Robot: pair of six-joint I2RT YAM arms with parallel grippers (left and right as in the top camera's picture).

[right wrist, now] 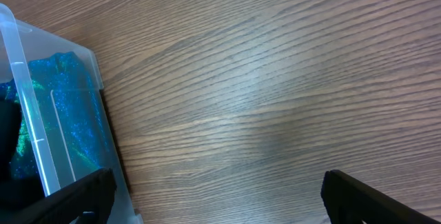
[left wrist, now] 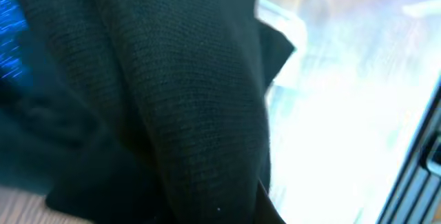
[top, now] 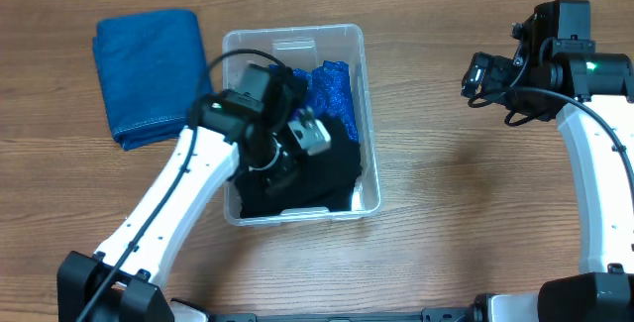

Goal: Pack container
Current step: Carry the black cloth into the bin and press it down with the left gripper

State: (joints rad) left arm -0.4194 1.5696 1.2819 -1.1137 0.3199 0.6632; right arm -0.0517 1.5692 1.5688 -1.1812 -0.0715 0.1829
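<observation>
- The container point(top: 293, 33) is sitting left of the table's point(top: 446, 193) middle in the overhead view, its long axis running roughly 12 to 6 o'clock; one short side is facing the far edge, the other is facing the robot's base, and the open top is facing up.
- A black cloth point(top: 322, 178) is filling its 6 o'clock half; a glittering blue cloth point(top: 330, 86) is bunching toward 1 o'clock inside it.
- A folded blue towel point(top: 149, 74) is lying on the wood at about 10 o'clock from the container, just beside it.
- The left gripper point(top: 287, 154) is reaching down inside the container over the black cloth; I cannot tell whether its jaws are apart or closed, since the arm is covering them from above.
- The left wrist view is adding only a close, blurred wall of black knit, a sliver of blue at 9 o'clock and bright see-through plastic at 3 o'clock; only dark fingertips are just showing at the bottom edge there.
- The right gripper point(right wrist: 217, 186) is hanging well apart from the container, at about 3 o'clock from it; its jaws are spread wide over bare wood.
- The right wrist view alone is showing that spread, plus the container's near corner at 9 o'clock with blue cloth behind the clear wall.
</observation>
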